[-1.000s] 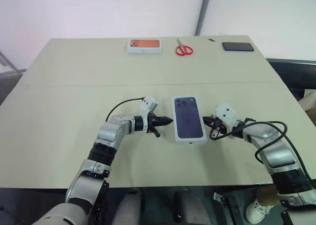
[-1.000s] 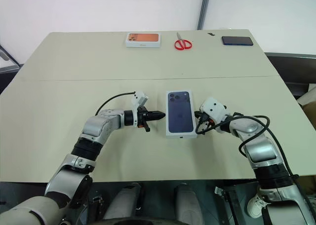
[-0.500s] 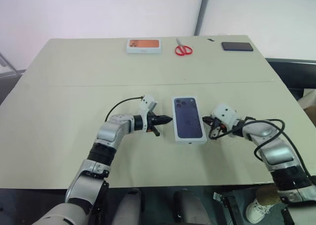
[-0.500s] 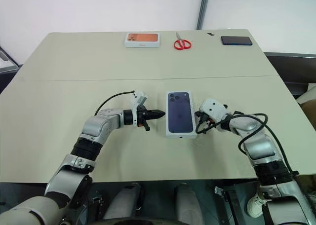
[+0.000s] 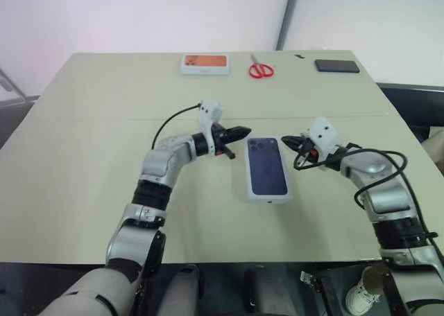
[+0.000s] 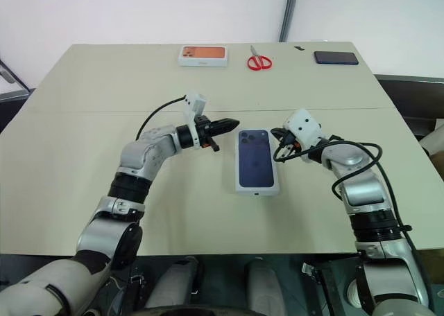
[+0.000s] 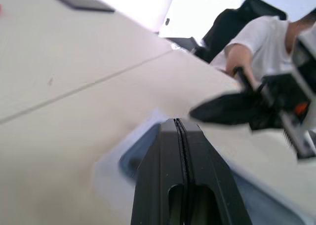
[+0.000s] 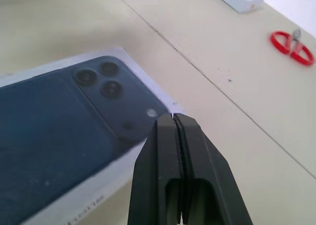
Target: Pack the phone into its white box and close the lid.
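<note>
In the left eye view, both shut, empty claws, left gripper (image 5: 244, 131) and right gripper (image 5: 291, 142), have been lifted away from the closed white cardboard box with its blue-phone lid (image 5: 267, 169); packing looks finished.

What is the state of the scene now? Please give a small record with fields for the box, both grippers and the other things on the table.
closed box: white rectangular cardboard box with a dark blue phone printed on its lid, flat on the beige table
left gripper: shut, empty, beside the box's far left corner, apart from it
right gripper: shut, empty, beside the box's far right corner
far edge: white box with an orange picture, red scissors, small black phone
lid: on
</note>
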`<action>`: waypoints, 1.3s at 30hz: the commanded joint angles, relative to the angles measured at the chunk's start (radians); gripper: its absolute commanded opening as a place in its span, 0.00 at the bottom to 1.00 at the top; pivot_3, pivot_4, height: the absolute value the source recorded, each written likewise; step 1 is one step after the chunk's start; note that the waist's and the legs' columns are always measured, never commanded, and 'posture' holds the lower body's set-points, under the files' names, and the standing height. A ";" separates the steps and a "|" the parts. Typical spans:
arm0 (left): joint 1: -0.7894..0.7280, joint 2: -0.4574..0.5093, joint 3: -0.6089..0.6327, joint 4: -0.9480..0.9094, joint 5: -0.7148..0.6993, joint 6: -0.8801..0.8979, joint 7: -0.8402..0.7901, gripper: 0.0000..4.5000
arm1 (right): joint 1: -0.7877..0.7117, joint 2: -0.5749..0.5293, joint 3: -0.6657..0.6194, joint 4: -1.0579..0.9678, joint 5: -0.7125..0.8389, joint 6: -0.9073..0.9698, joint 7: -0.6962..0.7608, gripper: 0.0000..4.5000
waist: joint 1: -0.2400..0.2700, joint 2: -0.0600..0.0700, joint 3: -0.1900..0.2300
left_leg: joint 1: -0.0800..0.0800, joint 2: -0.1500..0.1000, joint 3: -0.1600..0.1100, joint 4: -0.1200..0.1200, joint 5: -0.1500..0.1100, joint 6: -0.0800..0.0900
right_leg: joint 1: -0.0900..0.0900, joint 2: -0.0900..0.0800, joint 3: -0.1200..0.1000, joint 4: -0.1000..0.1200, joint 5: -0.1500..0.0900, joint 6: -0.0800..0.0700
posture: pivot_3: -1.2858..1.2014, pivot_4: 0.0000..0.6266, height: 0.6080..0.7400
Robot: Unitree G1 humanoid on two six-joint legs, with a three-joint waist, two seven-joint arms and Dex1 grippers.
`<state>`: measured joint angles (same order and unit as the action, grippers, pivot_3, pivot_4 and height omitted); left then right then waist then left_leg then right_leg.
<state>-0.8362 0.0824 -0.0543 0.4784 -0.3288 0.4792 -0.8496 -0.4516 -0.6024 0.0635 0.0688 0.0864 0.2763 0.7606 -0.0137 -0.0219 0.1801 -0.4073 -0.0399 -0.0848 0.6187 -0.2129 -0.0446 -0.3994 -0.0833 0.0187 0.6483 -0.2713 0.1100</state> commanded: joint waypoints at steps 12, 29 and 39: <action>0.089 0.097 -0.149 0.010 0.116 -0.032 -0.111 0.00 | 0.108 -0.087 0.043 -0.106 -0.005 0.049 0.132 0.01 | -0.001 0.000 -0.001 | 0.007 0.001 -0.001 -0.001 0.000 0.001 | 0.007 0.001 0.000 0.000 0.000 0.000 | 0.52 0.24 1.00; 0.225 0.380 0.141 -0.221 -0.040 -0.089 -0.161 1.00 | 0.049 -0.054 -0.155 -0.118 0.289 0.110 0.224 1.00 | -0.001 0.000 0.000 | 0.001 0.002 -0.001 -0.001 0.000 0.001 | -0.001 0.001 0.001 0.001 0.000 0.000 | 0.52 0.24 1.00; 0.524 0.525 0.284 -0.417 -0.114 -0.093 -0.153 1.00 | 0.183 -0.152 -0.239 -0.128 0.337 0.066 0.318 1.00 | 0.000 0.001 0.000 | 0.001 0.004 0.000 -0.002 -0.001 0.001 | 0.000 -0.001 0.001 0.000 0.000 0.000 | 0.52 0.24 1.00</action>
<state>-0.3214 0.5917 0.1895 0.1118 -0.4124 0.3921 -1.0080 -0.2679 -0.7336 -0.1369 -0.0235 0.4069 0.3652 1.0682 -0.0137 -0.0209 0.1804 -0.4065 -0.0356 -0.0851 0.6169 -0.2134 -0.0439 -0.4000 -0.0838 0.0199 0.6485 -0.2715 0.1096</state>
